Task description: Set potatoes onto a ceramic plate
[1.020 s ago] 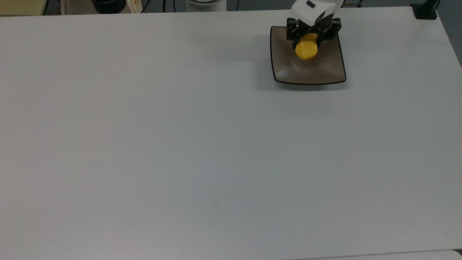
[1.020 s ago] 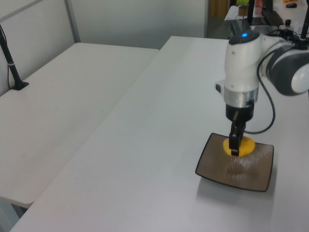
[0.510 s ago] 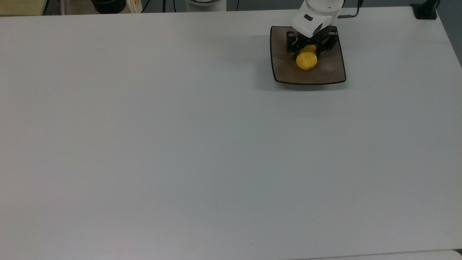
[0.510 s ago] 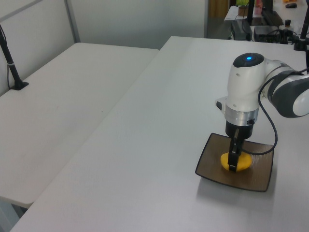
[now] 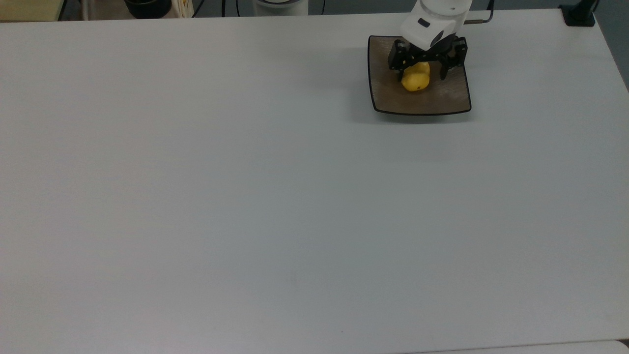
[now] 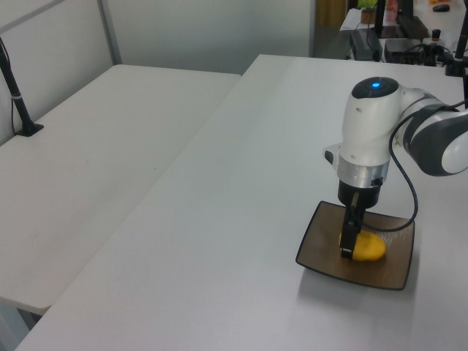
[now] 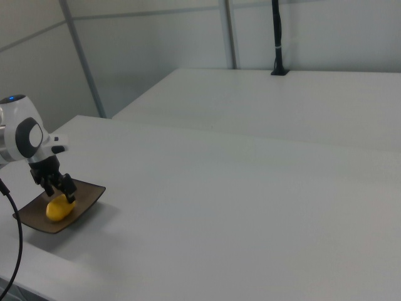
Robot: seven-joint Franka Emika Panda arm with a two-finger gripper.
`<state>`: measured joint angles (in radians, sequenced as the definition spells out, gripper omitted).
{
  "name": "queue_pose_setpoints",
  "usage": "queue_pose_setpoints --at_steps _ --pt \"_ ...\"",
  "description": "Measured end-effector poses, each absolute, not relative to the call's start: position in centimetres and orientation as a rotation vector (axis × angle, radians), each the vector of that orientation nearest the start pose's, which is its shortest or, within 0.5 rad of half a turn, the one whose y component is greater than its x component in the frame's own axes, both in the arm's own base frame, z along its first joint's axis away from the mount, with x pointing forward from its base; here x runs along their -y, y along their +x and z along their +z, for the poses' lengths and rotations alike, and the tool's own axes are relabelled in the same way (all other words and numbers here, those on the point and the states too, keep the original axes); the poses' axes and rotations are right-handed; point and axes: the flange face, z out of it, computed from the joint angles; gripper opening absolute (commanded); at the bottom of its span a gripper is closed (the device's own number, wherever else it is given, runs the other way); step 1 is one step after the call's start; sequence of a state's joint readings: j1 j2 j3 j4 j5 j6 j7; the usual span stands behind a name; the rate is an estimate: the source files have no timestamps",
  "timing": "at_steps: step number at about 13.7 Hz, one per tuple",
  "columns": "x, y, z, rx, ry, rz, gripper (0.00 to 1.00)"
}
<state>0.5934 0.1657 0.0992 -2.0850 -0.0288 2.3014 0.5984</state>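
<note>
Potato (image 5: 415, 79): one, small, bright yellow, oval. It lies on the ceramic plate (image 5: 444, 100), about midway between the plate's near and far edges as the top view shows it, a little toward the top view's left of centre. Its long axis runs near-to-far in the top view, with a tiny dark spot at the near end. In the left view the potato (image 6: 368, 248) lies lengthwise across the plate (image 6: 325, 256), its long axis running left to right.

Ceramic plate: square, brownish-grey, glossy, thin dark rim, upturned edges. It sits on the white tabletop (image 5: 245, 196) near the far edge, toward the top view's right. In the right view the plate (image 7: 86, 198) sits at the right view's left, carrying the potato (image 7: 59, 209).

Claw (image 5: 426, 66): black, two-fingered, on a white arm, pointing down over the plate. Its fingers (image 5: 397, 58) are spread apart, one on each side of the potato's far end, with a gap visible on the top view's right; the potato is released. In the left view the claw (image 6: 349, 245) hangs just at the potato's left end.
</note>
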Motion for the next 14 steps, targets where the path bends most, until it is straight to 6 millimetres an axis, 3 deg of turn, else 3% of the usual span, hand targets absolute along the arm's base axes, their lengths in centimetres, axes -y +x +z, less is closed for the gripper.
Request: queue_pose_setpoints --at_steps 3,6,9,11,13,14 --pt "-36.7 45.1 38.4 0.161 -3.095 -0.111 1.0" --pt "-34.2 46.0 44.8 0.083 -3.095 -0.152 1.0" --pt "-26.5 48.4 56.0 -0.143 -3.101 -0.185 1.0" --pt "-21.5 49.7 60.3 -0.293 -3.104 -0.164 1.0" --pt "-16.4 51.1 62.0 -0.432 -3.098 -0.143 1.0" --pt "-14.9 51.5 62.1 -0.44 -3.102 -0.133 1.0"
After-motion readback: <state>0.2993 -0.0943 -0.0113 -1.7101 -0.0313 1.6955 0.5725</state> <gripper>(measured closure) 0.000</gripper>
